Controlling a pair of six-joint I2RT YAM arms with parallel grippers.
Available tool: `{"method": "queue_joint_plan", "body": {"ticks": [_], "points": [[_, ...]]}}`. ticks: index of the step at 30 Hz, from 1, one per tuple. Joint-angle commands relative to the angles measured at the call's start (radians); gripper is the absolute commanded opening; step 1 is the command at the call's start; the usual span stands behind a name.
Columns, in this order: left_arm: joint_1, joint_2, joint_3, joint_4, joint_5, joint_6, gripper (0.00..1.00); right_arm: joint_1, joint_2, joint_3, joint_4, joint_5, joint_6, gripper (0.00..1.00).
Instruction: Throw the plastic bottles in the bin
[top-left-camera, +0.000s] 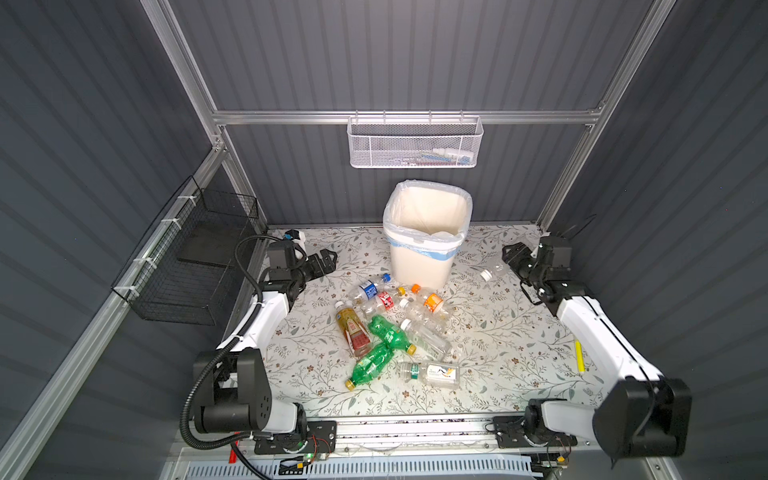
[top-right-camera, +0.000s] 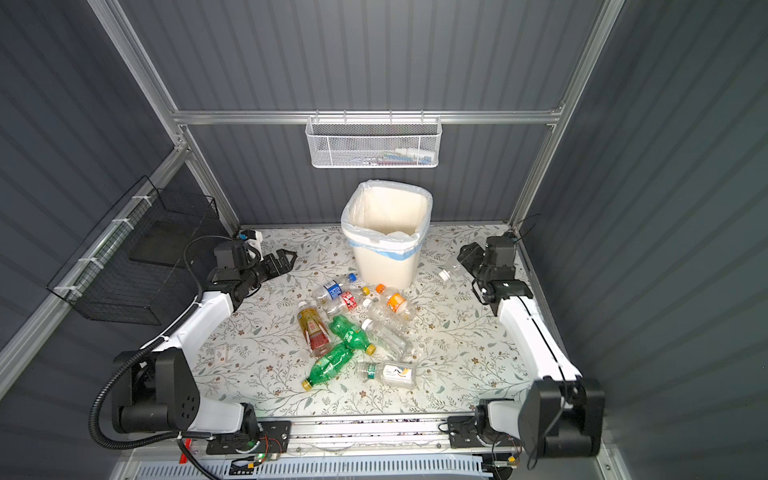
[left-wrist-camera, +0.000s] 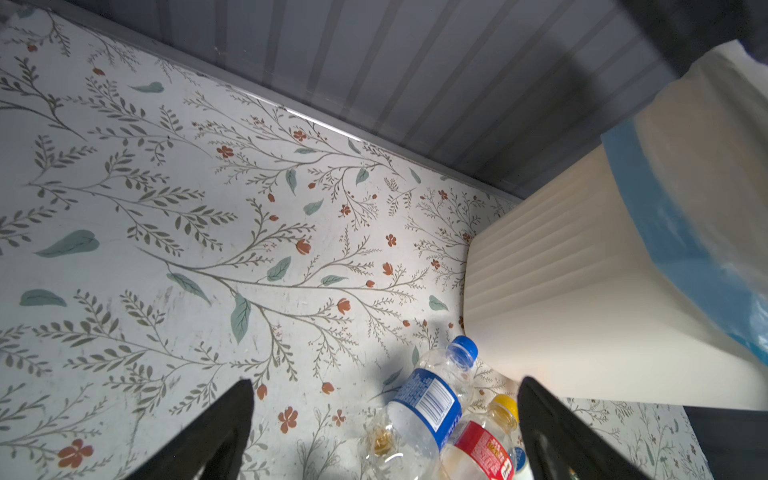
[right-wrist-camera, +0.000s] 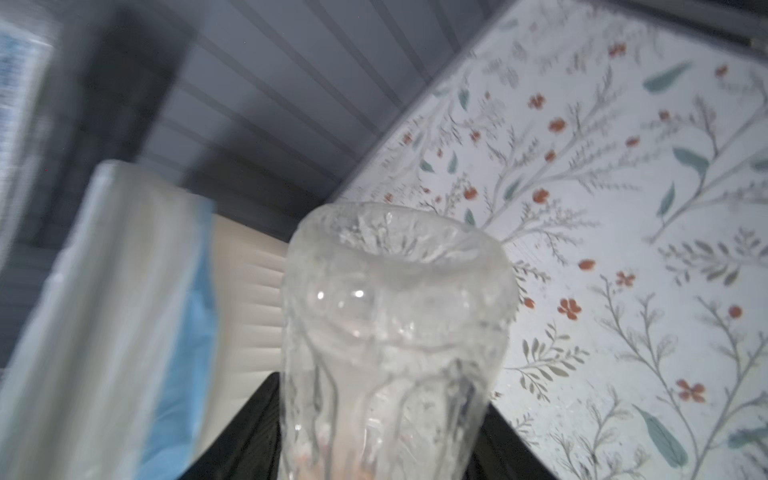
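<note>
Counting in both top views gives nine plastic bottles (top-left-camera: 388, 332) lying heaped mid-bench (top-left-camera: 498, 332), two of them green. A tenth, a clear bottle (top-left-camera: 492, 272) with a white cap, is clamped in the right claw (top-left-camera: 508, 259) just right of the one bin (top-left-camera: 419, 266). The bin stands at the back, and the heap's nearest bottles lie just beside its foot. The left claw (top-left-camera: 328, 259) hangs wide apart with nothing in it, left of the heap. One white mesh basket (top-left-camera: 415, 143) hangs on the back rail and one black wire basket (top-left-camera: 195, 257) on the left wall. One yellow pen (top-left-camera: 579, 356) shows in a top view only, beside the right arm. A small white item (top-right-camera: 222, 353) shows in a top view only, near the left arm.

From the left wrist, two bottles, one blue-capped and one red-labelled, lie between the left claw's (left-wrist-camera: 385, 380) spread fingers (left-wrist-camera: 232, 428), next to the bin's ribbed wall (left-wrist-camera: 561, 311).

From the right wrist, the clear bottle (right-wrist-camera: 395, 332) fills the middle, pinched between dark fingers (right-wrist-camera: 249, 436). The bin (right-wrist-camera: 249, 291) is blurred behind it.
</note>
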Motion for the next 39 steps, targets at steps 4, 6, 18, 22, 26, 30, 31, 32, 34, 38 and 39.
{"method": "queue_joint_plan", "body": {"ticks": [4,6,18,22,26,30,31,32,34,38,39], "points": [[0.006,-0.049,-0.036,0.027,0.023,-0.009,0.99,-0.008,-0.315,-0.087,0.227,-0.012,-0.318,0.61],[0.006,-0.056,-0.046,0.054,0.067,-0.005,0.99,-0.008,-0.422,-0.15,0.36,-0.011,-0.375,0.61],[0.005,-0.17,-0.165,0.168,0.091,-0.026,0.98,-0.007,-0.493,-0.182,0.951,0.015,-0.364,0.6],[0.004,-0.237,-0.2,0.131,0.074,-0.015,0.97,0.037,-0.221,0.089,0.868,-0.148,-0.28,0.6],[-0.008,-0.296,-0.21,0.009,0.039,0.007,0.97,0.202,0.162,0.703,0.109,-0.298,-0.452,0.65],[-0.025,-0.372,-0.221,-0.128,-0.003,0.029,0.98,0.239,0.415,1.079,-0.402,-0.219,-0.511,0.99],[-0.033,-0.395,-0.221,-0.168,-0.016,0.032,0.99,0.237,0.394,1.021,-0.355,-0.177,-0.505,0.99],[-0.044,-0.42,-0.221,-0.202,-0.031,0.032,0.99,0.231,0.35,0.937,-0.278,-0.134,-0.488,0.99],[-0.062,-0.455,-0.216,-0.271,-0.053,0.023,1.0,0.196,0.28,0.832,-0.17,-0.119,-0.44,0.99],[-0.139,-0.484,-0.199,-0.388,-0.126,-0.018,0.99,0.112,0.178,0.695,-0.092,-0.118,-0.355,0.99],[-0.167,-0.481,-0.202,-0.406,-0.141,-0.036,0.99,0.089,0.145,0.645,-0.072,-0.113,-0.331,0.99]]}}
